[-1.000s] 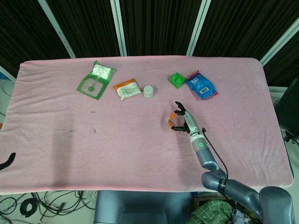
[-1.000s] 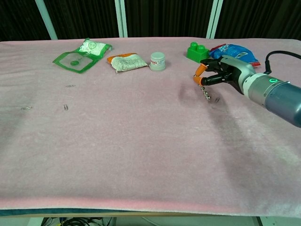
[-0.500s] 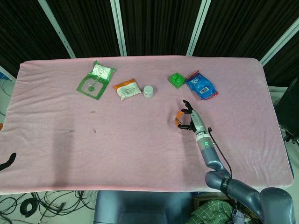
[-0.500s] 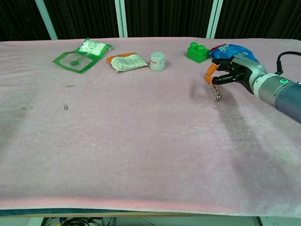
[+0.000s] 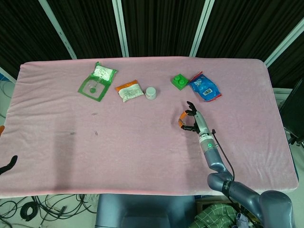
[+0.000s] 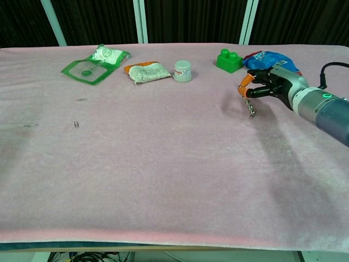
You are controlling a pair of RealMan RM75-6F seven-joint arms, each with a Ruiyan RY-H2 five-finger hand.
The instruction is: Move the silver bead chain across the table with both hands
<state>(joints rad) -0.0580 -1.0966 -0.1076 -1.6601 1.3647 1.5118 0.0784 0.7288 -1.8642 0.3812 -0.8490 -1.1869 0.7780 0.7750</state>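
Note:
My right hand (image 6: 268,87) hovers low over the pink cloth at the right, just in front of the blue packet. Its orange-tipped fingers pinch the top of the short silver bead chain (image 6: 250,108), which hangs down with its lower end at or just above the cloth. In the head view the right hand (image 5: 193,121) sits right of the table's middle and the chain is a tiny glint under the fingers. Of my left hand only a sliver of orange tip (image 5: 1,128) and a black finger show at the left edge of the head view; how its fingers lie is hidden.
Along the back lie a green packet (image 6: 92,64), an orange-and-white pouch (image 6: 146,72), a small white jar (image 6: 183,71), a green brick (image 6: 229,60) and a blue packet (image 6: 270,59). A few paper clips (image 6: 76,124) lie at the left.
My right hand carried the chain to the right and slightly farther back, then nearly stopped. An orange tip still shows at the left edge of the head view.

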